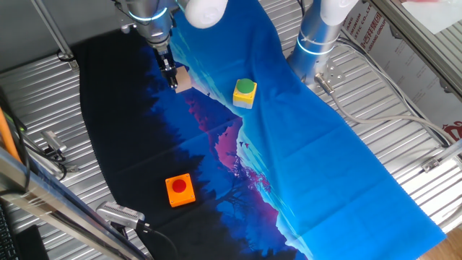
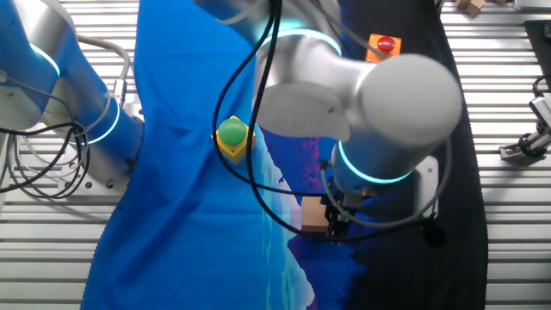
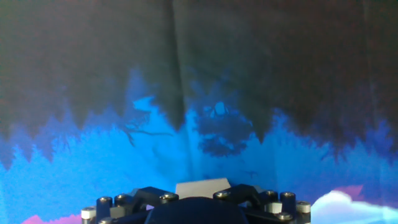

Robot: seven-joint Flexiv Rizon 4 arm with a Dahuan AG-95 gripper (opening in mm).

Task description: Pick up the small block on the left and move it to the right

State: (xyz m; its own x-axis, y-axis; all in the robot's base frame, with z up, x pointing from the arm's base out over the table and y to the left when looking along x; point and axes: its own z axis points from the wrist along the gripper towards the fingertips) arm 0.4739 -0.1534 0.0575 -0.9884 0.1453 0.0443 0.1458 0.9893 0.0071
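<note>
Small block, a plain tan wooden cube (image 1: pixel 183 79), is sitting between the black fingers of the two-finger gripper (image 1: pixel 173 78) over the blue and purple middle part of the blue and black cloth (image 1: pixel 303 137). Taking the yellow block with a green circle on top (image 1: pixel 245 93) as the landmark, the tan cube is lying near it, across the cloth toward the black edge, and the orange block with a red circle (image 1: pixel 180 190) is lying well apart from the yellow one, farther along the dark side.

In the other fixed view the cube (image 2: pixel 314 214) is showing just beside the fingers (image 2: pixel 337 220), touching them as far as I can tell. In the hand view only a pale sliver of the cube (image 3: pixel 202 187) is peeking above the gripper body. The fingers appear to be pinching the cube, though whether it is lifted off the cloth or resting on it I cannot tell.

Judging from this, the grasp step is being done, and the carry is not yet made. The next move is calling for a clean lift, then travel to the right, passing clear of the yellow block.

Red lettering is showing on a white panel (image 1: pixel 375 29) beyond the cloth, too small to read.
</note>
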